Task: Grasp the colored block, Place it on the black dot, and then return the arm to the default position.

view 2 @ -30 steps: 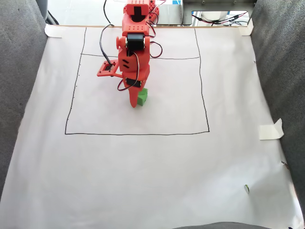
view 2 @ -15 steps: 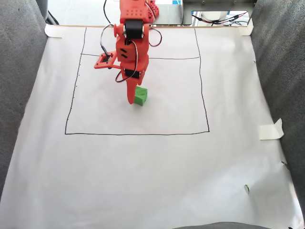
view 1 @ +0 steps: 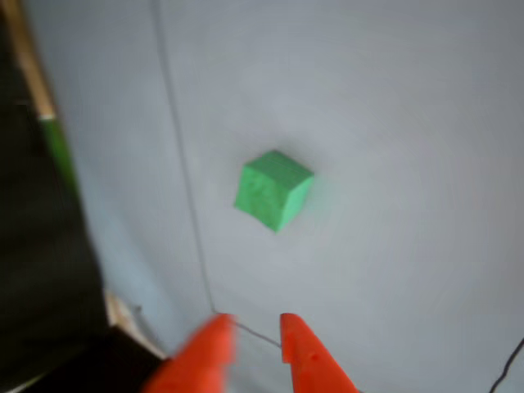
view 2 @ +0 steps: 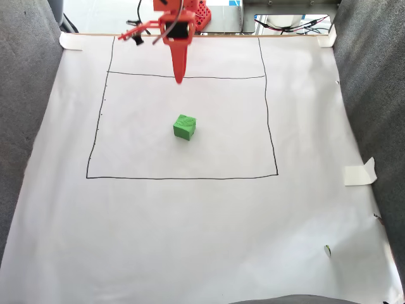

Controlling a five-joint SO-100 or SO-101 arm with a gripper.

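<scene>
Sitting alone on the white paper point(view 2: 202, 240) inside the drawn square, the colored block point(view 2: 184, 126) is well apart from the orange fingers point(view 2: 179, 77). Those fingers point(view 1: 246, 340) stand slightly spread, pinching nothing.

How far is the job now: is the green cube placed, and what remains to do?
The green cube sits free on the paper inside the drawn square; no black dot shows beside it, perhaps covered. The gripper holds nothing and has pulled back toward the base. Only the return to the default position looks left.
</scene>
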